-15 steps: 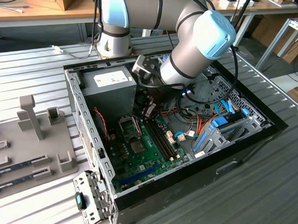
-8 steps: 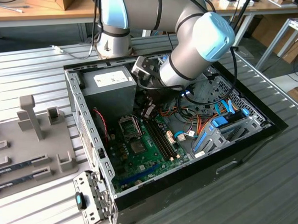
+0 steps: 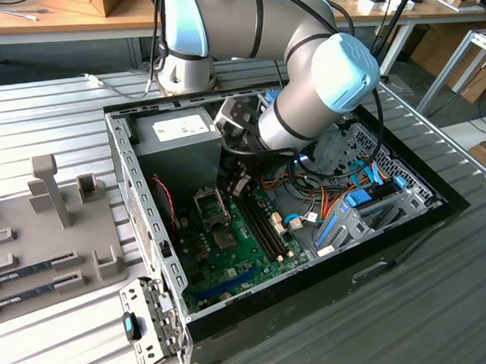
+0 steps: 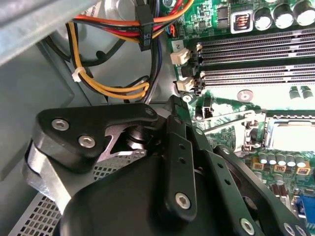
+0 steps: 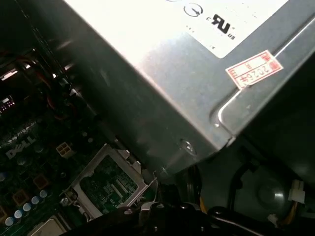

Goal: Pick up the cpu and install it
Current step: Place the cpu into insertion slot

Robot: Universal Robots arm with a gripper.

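Hovering Over the Socket, CPU Not Yet Locked In

Hanging inside the computer case (image 3: 148, 236), the gripper (image 3: 241, 184) sits just beside the power supply (image 3: 177, 130), above the green motherboard (image 3: 230, 248). Whether its fingers are parted or closed, I cannot tell. The cpu socket (image 5: 106, 182), near the power supply, stands open and holds the cpu, with the load plate still to be closed.

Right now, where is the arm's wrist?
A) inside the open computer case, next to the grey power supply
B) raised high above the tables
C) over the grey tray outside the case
A: in the exterior view the wrist reaches down into the computer case, close beside the power supply.
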